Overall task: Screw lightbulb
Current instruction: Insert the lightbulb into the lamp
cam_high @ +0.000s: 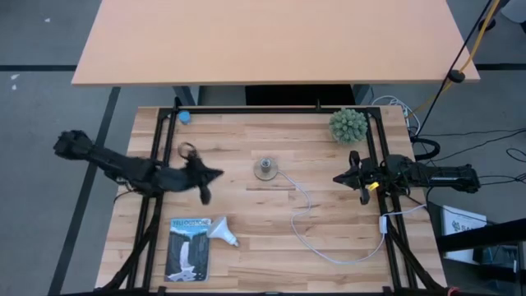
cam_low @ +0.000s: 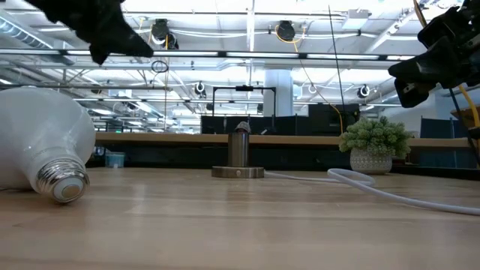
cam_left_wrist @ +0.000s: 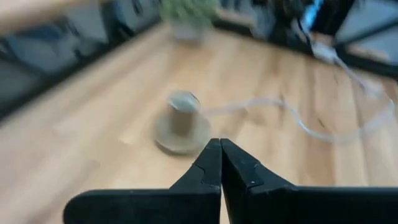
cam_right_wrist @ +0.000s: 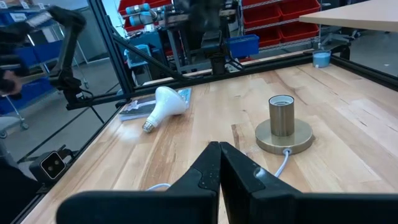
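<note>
The white lightbulb (cam_high: 220,231) (cam_low: 41,146) (cam_right_wrist: 163,101) lies on its side near the table's front left. Its globe rests against the corner of a blue book, and its silvery base points away from the book. A round metal socket (cam_high: 265,168) (cam_left_wrist: 180,122) (cam_right_wrist: 283,124) stands upright at the table's middle. My left gripper (cam_high: 219,173) (cam_left_wrist: 221,148) is shut and empty, above the table, left of the socket and pointing toward it. My right gripper (cam_high: 337,178) (cam_right_wrist: 219,149) is shut and empty at the table's right, pointing level at the socket.
A white cord (cam_high: 325,238) loops from the socket toward the table's near right. A small potted plant (cam_high: 348,125) stands at the far right. At the far left is a blue cap (cam_high: 184,117). Black frame rails (cam_high: 148,205) run along both sides.
</note>
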Controlling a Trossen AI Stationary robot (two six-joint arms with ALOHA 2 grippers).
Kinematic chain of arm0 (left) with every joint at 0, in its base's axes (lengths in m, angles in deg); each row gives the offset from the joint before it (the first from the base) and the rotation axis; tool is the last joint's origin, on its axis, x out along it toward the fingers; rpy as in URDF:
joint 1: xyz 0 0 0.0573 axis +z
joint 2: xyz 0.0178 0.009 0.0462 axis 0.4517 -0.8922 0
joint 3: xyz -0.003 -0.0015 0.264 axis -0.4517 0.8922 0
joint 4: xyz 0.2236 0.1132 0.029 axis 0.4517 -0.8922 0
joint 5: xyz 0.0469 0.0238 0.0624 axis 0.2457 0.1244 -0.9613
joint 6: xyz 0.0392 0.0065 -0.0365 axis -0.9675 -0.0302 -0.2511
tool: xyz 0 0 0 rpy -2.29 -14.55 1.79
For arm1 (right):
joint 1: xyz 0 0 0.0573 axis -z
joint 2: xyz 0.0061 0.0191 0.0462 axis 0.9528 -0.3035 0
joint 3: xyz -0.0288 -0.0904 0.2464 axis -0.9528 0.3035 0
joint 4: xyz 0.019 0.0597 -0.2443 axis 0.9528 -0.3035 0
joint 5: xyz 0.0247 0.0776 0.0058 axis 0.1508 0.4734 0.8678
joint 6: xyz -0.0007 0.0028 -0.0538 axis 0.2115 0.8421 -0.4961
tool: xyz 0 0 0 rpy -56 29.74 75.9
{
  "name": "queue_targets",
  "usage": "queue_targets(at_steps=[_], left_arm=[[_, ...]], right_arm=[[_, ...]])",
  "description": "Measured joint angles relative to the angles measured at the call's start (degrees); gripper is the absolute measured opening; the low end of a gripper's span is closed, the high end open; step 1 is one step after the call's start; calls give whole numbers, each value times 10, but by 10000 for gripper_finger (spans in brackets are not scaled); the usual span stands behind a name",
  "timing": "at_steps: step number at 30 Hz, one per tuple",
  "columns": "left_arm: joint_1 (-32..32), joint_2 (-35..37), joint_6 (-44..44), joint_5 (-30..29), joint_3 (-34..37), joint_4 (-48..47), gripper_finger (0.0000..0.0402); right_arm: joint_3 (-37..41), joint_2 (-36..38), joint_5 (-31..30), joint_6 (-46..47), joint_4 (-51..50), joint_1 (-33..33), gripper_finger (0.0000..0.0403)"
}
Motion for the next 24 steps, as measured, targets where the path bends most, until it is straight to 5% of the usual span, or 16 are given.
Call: queue_targets(at_steps=[16, 24], left_arm=[[-262, -285, 400, -33, -320, -290, 0], [-315, -381, 603, 99, -331, -332, 0]], right_arm=[[0, 0, 0, 0, 0, 0, 0], [0, 0, 0, 0, 0, 0, 0]])
